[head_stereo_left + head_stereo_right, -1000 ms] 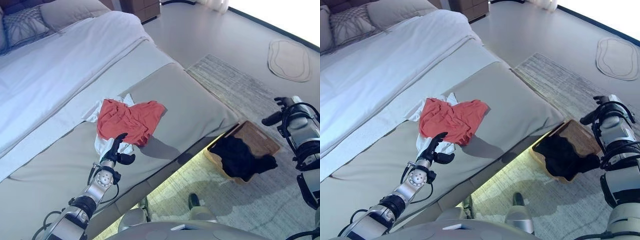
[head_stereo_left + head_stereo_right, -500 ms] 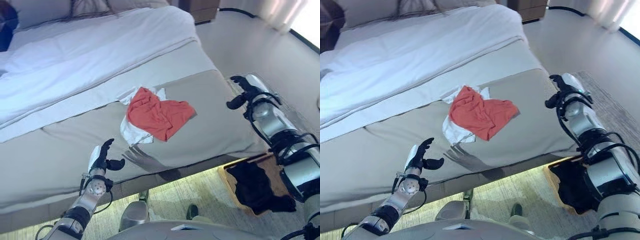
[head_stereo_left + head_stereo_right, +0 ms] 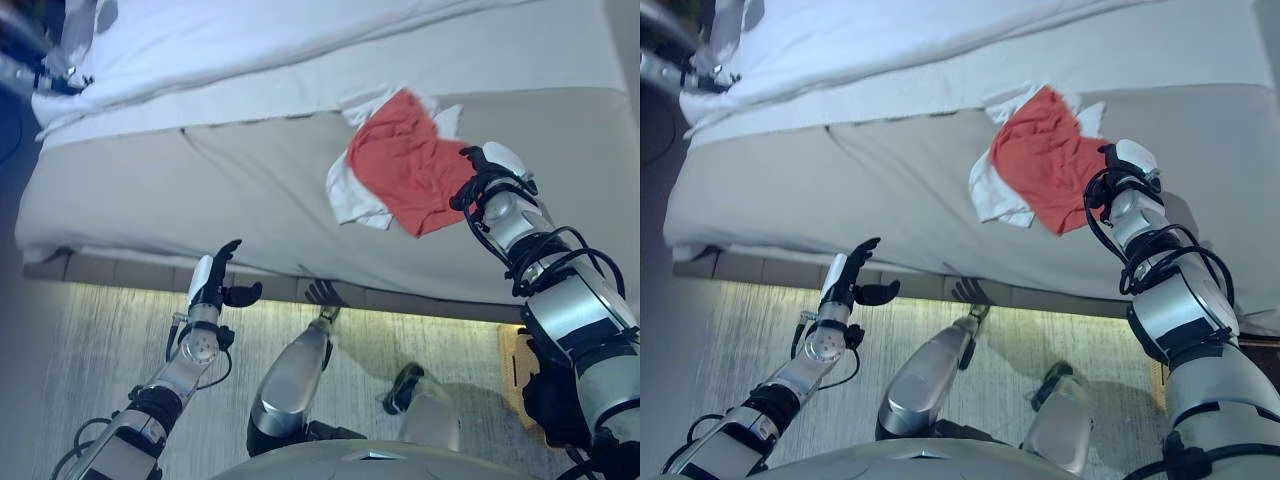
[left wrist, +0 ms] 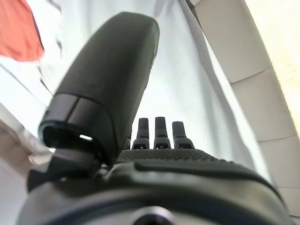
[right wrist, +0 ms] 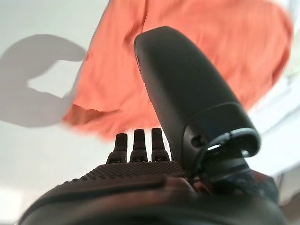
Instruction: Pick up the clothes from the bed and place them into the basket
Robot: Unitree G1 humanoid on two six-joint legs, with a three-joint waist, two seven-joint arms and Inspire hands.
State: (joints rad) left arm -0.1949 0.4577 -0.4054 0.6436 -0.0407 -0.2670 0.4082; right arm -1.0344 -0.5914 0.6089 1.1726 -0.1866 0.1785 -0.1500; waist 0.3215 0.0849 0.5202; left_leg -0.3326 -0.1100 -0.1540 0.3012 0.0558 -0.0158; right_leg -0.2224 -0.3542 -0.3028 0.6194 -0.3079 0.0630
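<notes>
crumpled orange garment (image 3: 405, 165) lies on a white cloth (image 3: 352, 200) on the bed (image 3: 200, 170); right hand (image 3: 487, 170) hovers at its edge, fingers seemingly straight; left hand (image 3: 212, 285) spread, empty.

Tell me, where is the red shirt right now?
The red shirt lies on the bed, on top of a white cloth, right beside the robot's open right hand.
</notes>
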